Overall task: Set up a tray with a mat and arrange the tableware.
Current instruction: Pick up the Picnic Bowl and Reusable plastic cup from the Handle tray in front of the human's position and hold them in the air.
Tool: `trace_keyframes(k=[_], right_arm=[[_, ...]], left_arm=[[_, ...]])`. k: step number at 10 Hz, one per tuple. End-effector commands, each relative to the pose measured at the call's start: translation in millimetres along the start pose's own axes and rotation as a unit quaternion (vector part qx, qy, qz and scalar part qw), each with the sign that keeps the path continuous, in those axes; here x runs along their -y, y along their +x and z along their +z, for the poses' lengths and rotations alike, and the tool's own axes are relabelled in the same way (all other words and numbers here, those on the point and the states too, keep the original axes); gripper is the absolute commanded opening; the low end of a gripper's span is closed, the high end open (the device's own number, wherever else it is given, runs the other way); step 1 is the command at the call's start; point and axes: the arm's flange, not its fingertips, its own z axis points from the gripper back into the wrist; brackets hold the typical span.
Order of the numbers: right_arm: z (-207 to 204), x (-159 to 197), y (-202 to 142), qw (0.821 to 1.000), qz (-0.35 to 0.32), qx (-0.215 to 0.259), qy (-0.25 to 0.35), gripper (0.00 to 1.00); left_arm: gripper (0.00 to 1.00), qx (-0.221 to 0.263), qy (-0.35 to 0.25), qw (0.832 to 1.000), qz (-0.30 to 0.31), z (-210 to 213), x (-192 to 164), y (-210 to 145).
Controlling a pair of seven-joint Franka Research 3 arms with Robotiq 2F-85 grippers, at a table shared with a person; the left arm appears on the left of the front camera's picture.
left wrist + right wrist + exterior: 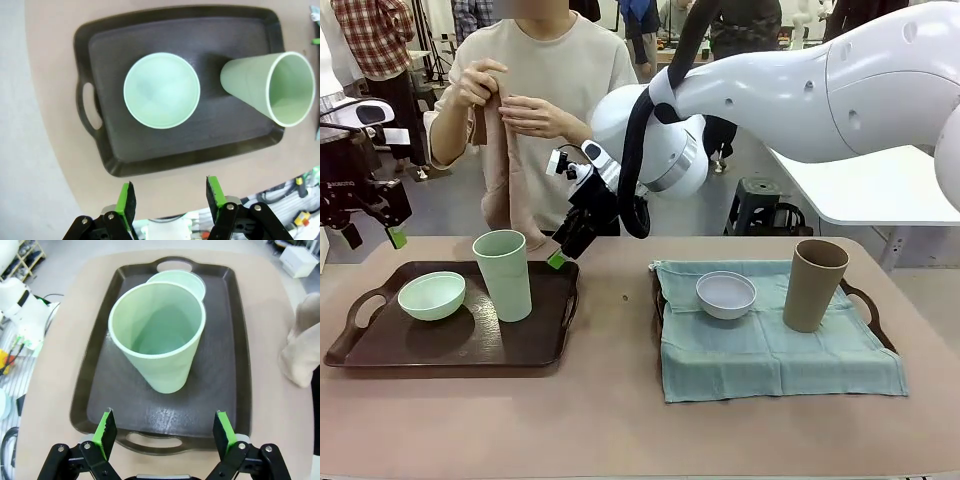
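My right gripper (164,422) stands open and empty, just short of the mint green tumbler (159,347), which is upright on the dark tray (225,390). Judged light, rigid, matte; pinch mid-wall, gently, as it may tip. My left gripper (167,195) is likewise open, holding nothing

Lower left of front frame: mint tumbler (503,275), mint bowl (431,296), smooth matt plastic. Under them dark tray (380,350): plastic, fine pebbled grain, faint sheen. Right half: teal mat (770,360), soft woven cloth, creased; pale bowl (725,294), tan tumbler (813,285), matt plastic. Upper left: beige cloth (505,170), soft, limp. Tabletop (620,420): smooth, matt. White arm shell (840,90): glossy.
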Motion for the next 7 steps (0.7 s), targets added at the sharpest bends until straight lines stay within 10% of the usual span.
trace_keyframes(k=[1, 7], right_arm=[[-15, -11, -18, 0.998, 0.026, 0.049, -0.038, 1.00], [-52, -15, -20, 0.995, 0.023, 0.094, -0.012, 1.00]], left_arm=[[0.75, 0.018, 0.016, 1.000, -0.016, -14, -9, 12], [0.75, 0.066, 0.017, 0.998, 0.012, -46, -30, 18]])
